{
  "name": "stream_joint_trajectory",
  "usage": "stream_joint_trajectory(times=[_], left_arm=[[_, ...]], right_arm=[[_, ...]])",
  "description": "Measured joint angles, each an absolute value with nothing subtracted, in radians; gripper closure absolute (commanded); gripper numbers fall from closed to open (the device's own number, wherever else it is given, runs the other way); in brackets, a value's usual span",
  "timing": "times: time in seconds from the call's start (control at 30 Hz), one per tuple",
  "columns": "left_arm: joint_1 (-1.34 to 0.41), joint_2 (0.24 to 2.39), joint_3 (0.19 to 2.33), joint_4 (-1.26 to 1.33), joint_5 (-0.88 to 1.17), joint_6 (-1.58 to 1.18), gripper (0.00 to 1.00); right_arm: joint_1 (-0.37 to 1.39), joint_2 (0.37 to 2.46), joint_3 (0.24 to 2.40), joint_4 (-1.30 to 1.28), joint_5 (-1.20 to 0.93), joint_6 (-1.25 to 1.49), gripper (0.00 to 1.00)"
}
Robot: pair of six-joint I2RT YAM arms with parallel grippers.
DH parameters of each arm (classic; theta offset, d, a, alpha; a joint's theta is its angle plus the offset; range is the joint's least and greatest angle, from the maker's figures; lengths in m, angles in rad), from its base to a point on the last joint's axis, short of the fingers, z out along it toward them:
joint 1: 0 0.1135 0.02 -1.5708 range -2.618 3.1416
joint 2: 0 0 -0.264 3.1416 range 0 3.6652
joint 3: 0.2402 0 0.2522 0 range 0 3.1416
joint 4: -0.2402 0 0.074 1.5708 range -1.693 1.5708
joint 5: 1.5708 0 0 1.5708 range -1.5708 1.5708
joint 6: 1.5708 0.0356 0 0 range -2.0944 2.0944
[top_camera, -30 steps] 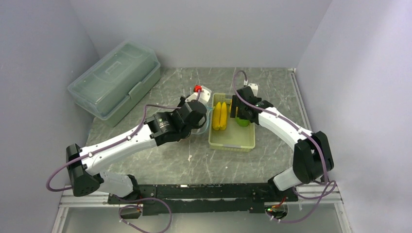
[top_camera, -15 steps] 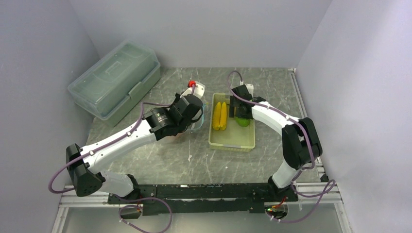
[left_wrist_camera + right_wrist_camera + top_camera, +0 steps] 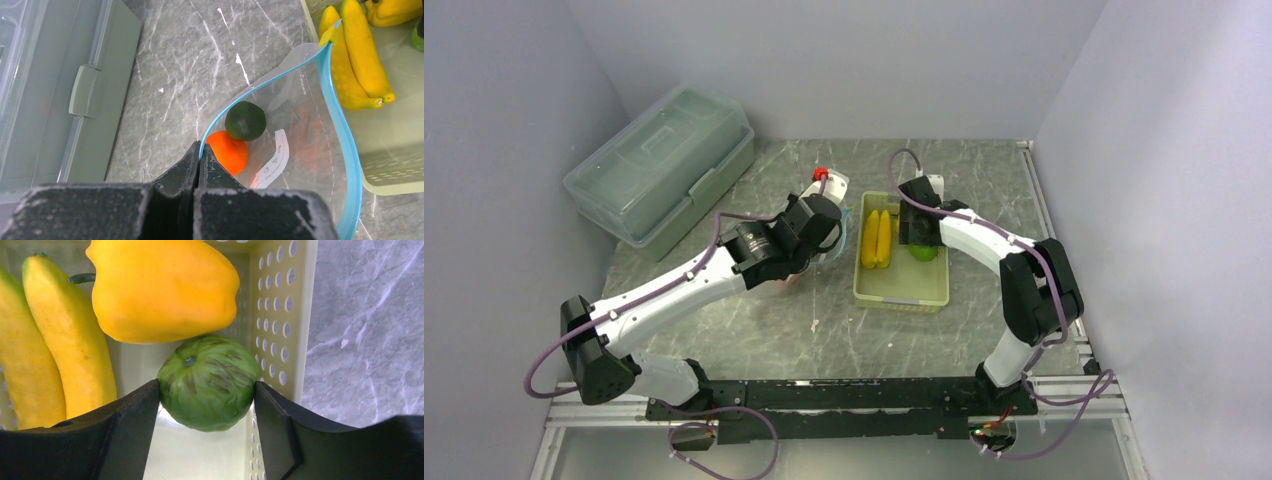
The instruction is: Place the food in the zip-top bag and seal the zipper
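Left gripper [image 3: 199, 154]: fingers closed tight on the zipper [image 3: 345, 150], pinching the near lip of the bag [image 3: 305, 120]. From the pinch the blue strip runs away in two separate lines that meet at a small yellow tab at the far end, so the mouth gapes open. The bag's mouth is held up above the table [image 3: 170, 65].

Just ahead of the fingertips, inside the bag, sits the orange [image 3: 227, 151]. The dark green piece [image 3: 245, 120] lies beyond the orange and touches it. A white paper slip [image 3: 274, 161] lies to the right of both. Left of this gripper is the lidded storage box [image 3: 50, 90].

Right gripper [image 3: 207, 390]: reaching down into the basket [image 3: 280, 315], fingers held about halfway apart around the light green round piece [image 3: 207, 380], one against each flank. The piece rests on the basket floor by the perforated wall; how hard the squeeze is I cannot tell.

Just past the green piece is a yellow pepper [image 3: 165, 287], close above it. To the gripper's left, two bananas [image 3: 70, 340] lie side by side along the basket. Neither the pepper nor the bananas are in the bag.
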State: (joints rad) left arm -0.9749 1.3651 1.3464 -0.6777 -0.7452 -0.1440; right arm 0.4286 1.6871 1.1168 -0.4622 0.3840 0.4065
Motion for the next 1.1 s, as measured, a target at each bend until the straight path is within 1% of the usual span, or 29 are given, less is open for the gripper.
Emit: stream_joint_trajectory(times=[0.17,0.2,0.43,0.8,1.1], left_arm=[[-0.975,1.365,1.346,-0.678,-0.732,-0.147,1.0],[-0.975,1.365,1.346,-0.678,-0.73,-0.148,1.0],[-0.975,1.365,1.346,-0.678,-0.719,-0.152,1.0],[-0.975,1.365,1.346,-0.678,-0.696,-0.152,1.0],[-0.975,1.365,1.346,-0.678,-0.692,-0.159,1.0]], right_arm=[[0.429,1.687,1.109,-0.454,0.384,0.396,0.58],[0.429,1.686,1.108,-0.453,0.384,0.395,0.59],[0.429,1.615,1.09,-0.47,0.358,0.395,0.61],[0.429,1.317,1.089,-0.495,0.295,0.402,0.61],[0.434,1.128,1.088,-0.499,0.162,0.431,0.61]])
